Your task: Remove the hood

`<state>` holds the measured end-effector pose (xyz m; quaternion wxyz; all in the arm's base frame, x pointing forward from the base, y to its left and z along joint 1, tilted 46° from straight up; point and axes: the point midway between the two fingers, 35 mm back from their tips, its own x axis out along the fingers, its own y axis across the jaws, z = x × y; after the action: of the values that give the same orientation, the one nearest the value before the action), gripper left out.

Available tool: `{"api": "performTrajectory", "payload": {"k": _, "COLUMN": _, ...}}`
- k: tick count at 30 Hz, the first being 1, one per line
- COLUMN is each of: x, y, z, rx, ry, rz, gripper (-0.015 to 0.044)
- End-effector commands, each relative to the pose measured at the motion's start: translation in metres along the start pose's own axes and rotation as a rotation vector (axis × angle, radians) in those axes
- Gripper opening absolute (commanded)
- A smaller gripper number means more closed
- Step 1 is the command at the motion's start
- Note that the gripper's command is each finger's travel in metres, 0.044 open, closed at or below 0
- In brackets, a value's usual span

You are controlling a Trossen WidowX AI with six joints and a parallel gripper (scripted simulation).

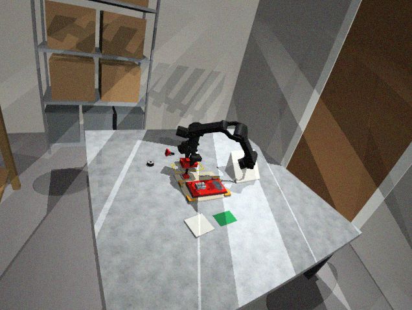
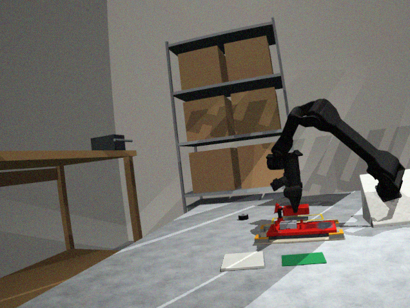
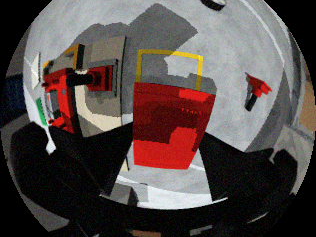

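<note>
The end effector (image 2: 294, 207) points straight down and is clamped on the red hood (image 2: 296, 209), gripping it across its width with the fingers spread fairly wide on either side. In the wrist view, the hood (image 3: 170, 125) fills the centre of the frame and overlaps the near edge of the yellow-outlined marked area (image 3: 169, 66) on the counter (image 1: 149, 233). The exterior view shows the hood low over this outline (image 2: 298, 218); whether it touches the counter cannot be determined.

Above the end effector, the wrist section stands vertical. The forearm rises from it to an elbow at the highest point, and the upper arm then slopes down to the base (image 2: 387, 188), which sits on a white block (image 2: 374, 205) at the counter's right side.

The toy car (image 1: 205, 188), red with its engine bay exposed, rests on a beige plate with orange corners just beside the marked area. A small red part (image 1: 169, 152) and a black wheel (image 1: 150, 163) lie apart on the counter to the left of the arm. A white tile (image 1: 198, 224) and a green tile (image 1: 225, 218) lie side by side nearer the viewer.
</note>
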<state>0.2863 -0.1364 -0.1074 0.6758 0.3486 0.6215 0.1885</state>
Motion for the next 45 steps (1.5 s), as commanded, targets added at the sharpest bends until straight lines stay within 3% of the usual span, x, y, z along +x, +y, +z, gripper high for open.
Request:
{"api": "performTrajectory", "payload": {"k": 1, "x": 0.002, "y": 0.001, "z": -0.001, "rx": 0.006, "ry": 0.000, "rz": 0.006, "gripper": 0.0000}}
{"api": "performTrajectory", "payload": {"k": 42, "x": 0.021, "y": 0.001, "z": -0.001, "rx": 0.006, "ry": 0.000, "rz": 0.007, "gripper": 0.0000}}
{"api": "performTrajectory", "payload": {"k": 45, "x": 0.019, "y": 0.000, "z": 0.000, "rx": 0.001, "ry": 0.000, "rz": 0.001, "gripper": 0.0079}}
